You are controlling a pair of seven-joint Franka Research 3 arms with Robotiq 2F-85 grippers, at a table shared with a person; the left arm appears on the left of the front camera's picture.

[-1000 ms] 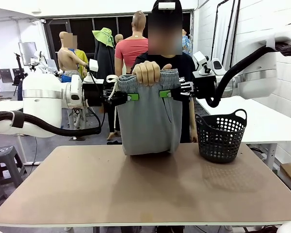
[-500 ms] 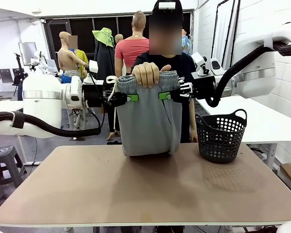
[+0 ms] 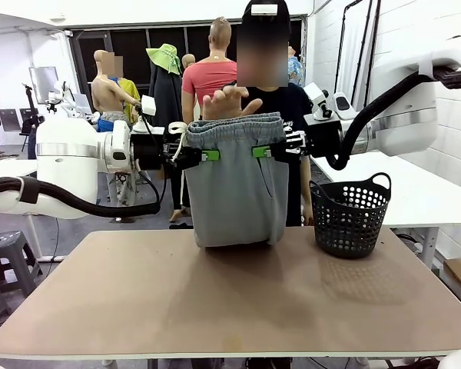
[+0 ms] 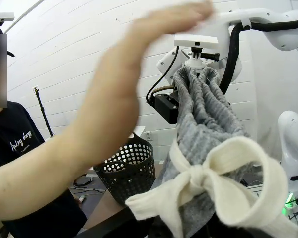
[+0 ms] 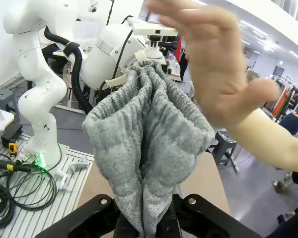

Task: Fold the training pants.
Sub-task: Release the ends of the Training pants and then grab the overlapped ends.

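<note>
While we hold the training pants (image 3: 234, 184) up at frame centre, left gripper (image 3: 210, 154) and right gripper (image 3: 261, 150) clenched on opposite waistband ends, hem just above the table (image 3: 215, 307), person's hand (image 3: 229, 102) open just above, basket (image 3: 349, 219) at right.

Cursive white print on black T-shirt (image 4: 17, 144), apparently "Analog days"

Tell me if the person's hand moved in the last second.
Yes. The hand released the pants and rose, farther above the table.

One training pants (image 3: 237, 184), one basket (image 3: 349, 215), one table (image 3: 215, 307), two end effectors (image 3: 210, 154) (image 3: 261, 150), apparently one motion-blurred hand (image 3: 229, 102).
</note>
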